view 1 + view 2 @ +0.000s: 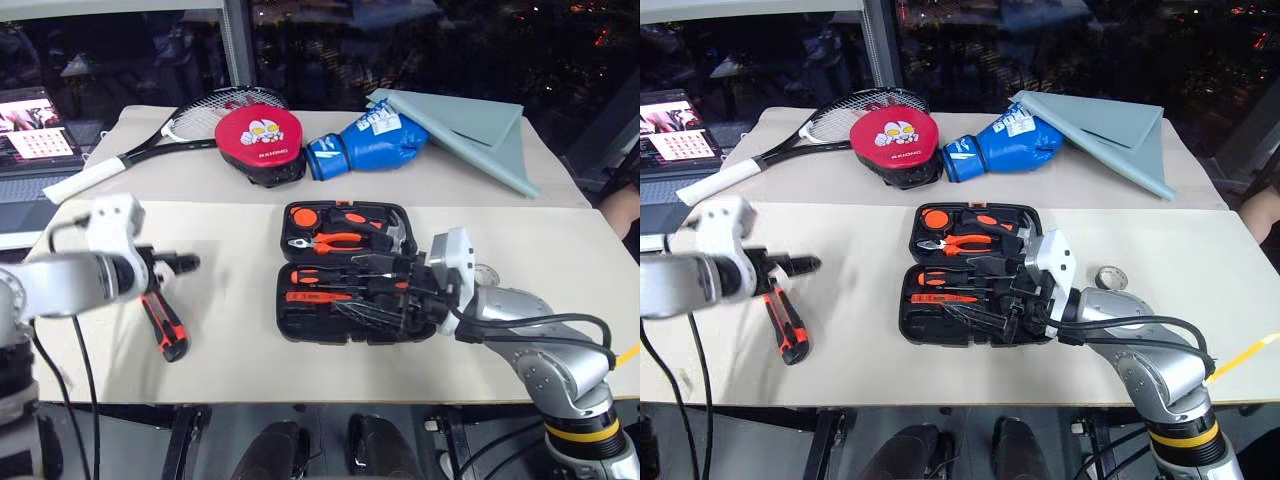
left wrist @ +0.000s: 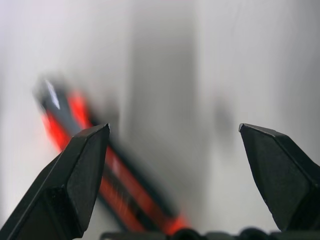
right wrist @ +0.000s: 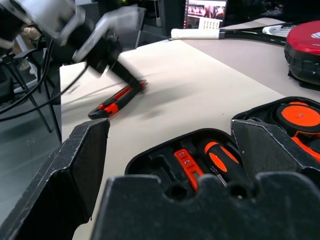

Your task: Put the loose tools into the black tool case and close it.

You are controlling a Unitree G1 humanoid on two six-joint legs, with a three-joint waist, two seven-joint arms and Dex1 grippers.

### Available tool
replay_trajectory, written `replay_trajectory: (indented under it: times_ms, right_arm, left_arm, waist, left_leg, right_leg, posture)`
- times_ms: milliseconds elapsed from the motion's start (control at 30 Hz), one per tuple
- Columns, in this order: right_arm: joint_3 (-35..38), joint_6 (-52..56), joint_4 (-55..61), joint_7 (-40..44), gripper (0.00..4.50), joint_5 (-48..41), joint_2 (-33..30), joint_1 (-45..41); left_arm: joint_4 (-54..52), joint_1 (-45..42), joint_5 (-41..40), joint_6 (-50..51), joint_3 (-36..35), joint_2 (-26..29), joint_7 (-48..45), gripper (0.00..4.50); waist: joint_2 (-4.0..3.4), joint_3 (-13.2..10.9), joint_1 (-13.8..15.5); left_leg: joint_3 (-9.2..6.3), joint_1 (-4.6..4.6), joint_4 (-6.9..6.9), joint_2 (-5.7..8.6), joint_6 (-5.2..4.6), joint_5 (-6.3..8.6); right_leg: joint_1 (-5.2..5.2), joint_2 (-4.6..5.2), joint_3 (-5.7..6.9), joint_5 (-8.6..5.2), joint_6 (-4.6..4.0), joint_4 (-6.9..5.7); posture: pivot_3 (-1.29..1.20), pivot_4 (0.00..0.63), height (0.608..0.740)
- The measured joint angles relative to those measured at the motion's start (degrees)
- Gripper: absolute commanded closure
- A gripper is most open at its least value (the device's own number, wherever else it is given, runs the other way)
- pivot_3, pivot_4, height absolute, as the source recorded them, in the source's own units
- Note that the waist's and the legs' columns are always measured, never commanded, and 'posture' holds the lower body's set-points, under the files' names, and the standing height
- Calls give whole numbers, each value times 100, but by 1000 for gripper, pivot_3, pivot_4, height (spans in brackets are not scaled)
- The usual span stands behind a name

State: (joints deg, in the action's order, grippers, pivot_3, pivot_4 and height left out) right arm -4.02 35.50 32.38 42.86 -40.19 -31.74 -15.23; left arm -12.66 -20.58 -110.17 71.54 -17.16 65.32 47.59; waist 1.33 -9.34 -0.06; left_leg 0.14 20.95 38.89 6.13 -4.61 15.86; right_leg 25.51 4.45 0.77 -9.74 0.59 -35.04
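Lying open at table centre, the black tool case [image 1: 345, 272] holds most tools, while the utility knife [image 1: 163, 322] waits loose at its nine o'clock; we hover our left gripper [image 1: 178, 265] wide above it, right gripper [image 1: 1012, 296] wide over the case.

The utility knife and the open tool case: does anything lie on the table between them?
No. In the left eye view, only bare table separates the utility knife from the black tool case.
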Motion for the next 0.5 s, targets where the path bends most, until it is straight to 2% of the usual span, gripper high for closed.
replay_trajectory:
  times_ms: [67, 200, 300, 500]
  right_arm:
    - [-69, -68, -160, 90, 0, 96, 53, -55]
    - [-229, -178, -335, 247, 0, 200, 156, -162]
    - [-268, -264, -367, 335, 0, 284, 192, -189]
    - [-292, -283, -421, 363, 0, 321, 276, -188]
  left_arm:
    - [-109, 949, -149, -79, -78, 340, 59, 57]
    - [-650, 2127, -205, -550, -241, 258, 109, 57]
    - [-981, 2380, -246, -976, -386, 232, 261, 57]
    - [-1269, 2479, -266, -1797, -204, -394, 1249, 57]
  waist:
    - [-4, -2, -32]
    - [-2, -3, 2]
    - [1, -5, 90]
    - [-1, -8, 109]
  left_leg:
    - [4, -4, -23, -5, 16, -9]
    - [-10, 5, -38, -19, 61, -36]
    - [-21, 2, -34, -30, 73, -43]
    - [-19, -37, -32, -35, 65, -38]
  right_leg:
    - [11, -4, 2, -12, -20, -6]
    - [21, 4, -2, -24, -50, -6]
    - [1, 7, 1, -21, -70, -5]
    - [-45, 9, -3, -41, -34, 2]
  posture:
    - [0, 150, 732]
    - [0, 150, 732]
    - [0, 150, 732]
    - [0, 150, 732]
